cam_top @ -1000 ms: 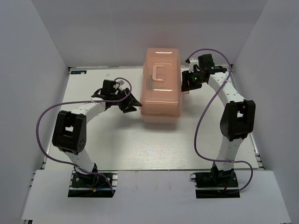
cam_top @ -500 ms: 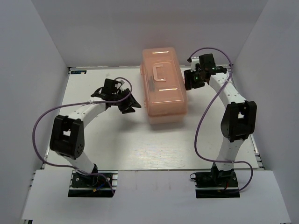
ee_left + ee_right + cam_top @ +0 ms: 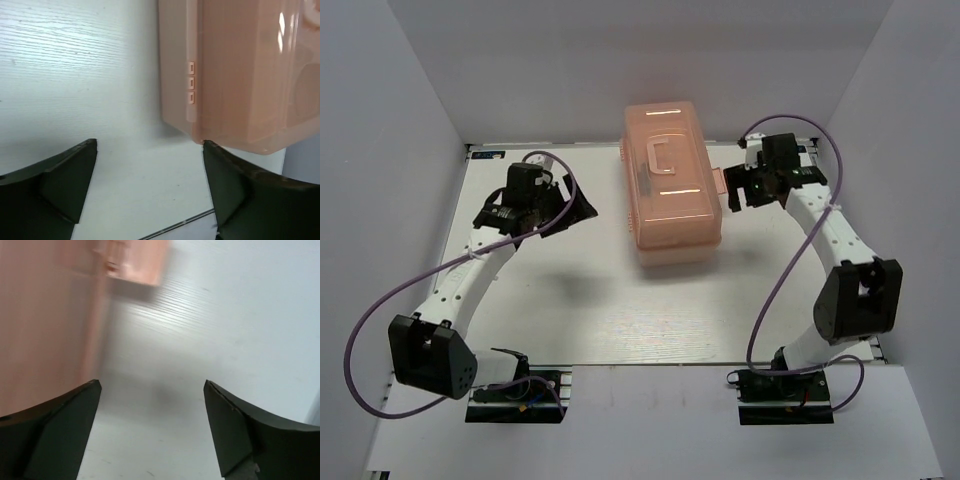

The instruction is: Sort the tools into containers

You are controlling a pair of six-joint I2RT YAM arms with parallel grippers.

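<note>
The salmon-pink toolbox (image 3: 672,190) stands shut at the middle back of the table, lid handle (image 3: 667,157) on top. No tools show in any view. My left gripper (image 3: 582,210) hangs open to the left of the box, clear of its side wall (image 3: 235,75), with only bare table between the fingers (image 3: 150,145). My right gripper (image 3: 735,190) is open just right of the box, apart from it. In the right wrist view the box wall (image 3: 45,325) fills the left, its latch tab (image 3: 132,262) is at the top, and nothing lies between the gripper's (image 3: 152,385) fingers.
White walls close in the table (image 3: 600,300) on the left, back and right. Purple cables loop from both arms. The table's front edge shows as a thin seam (image 3: 175,227) in the left wrist view.
Both grippers have opened wider and drawn away from the toolbox, the left one to the left, the right one to the right. The toolbox turned slightly a second ago and now rests still.
</note>
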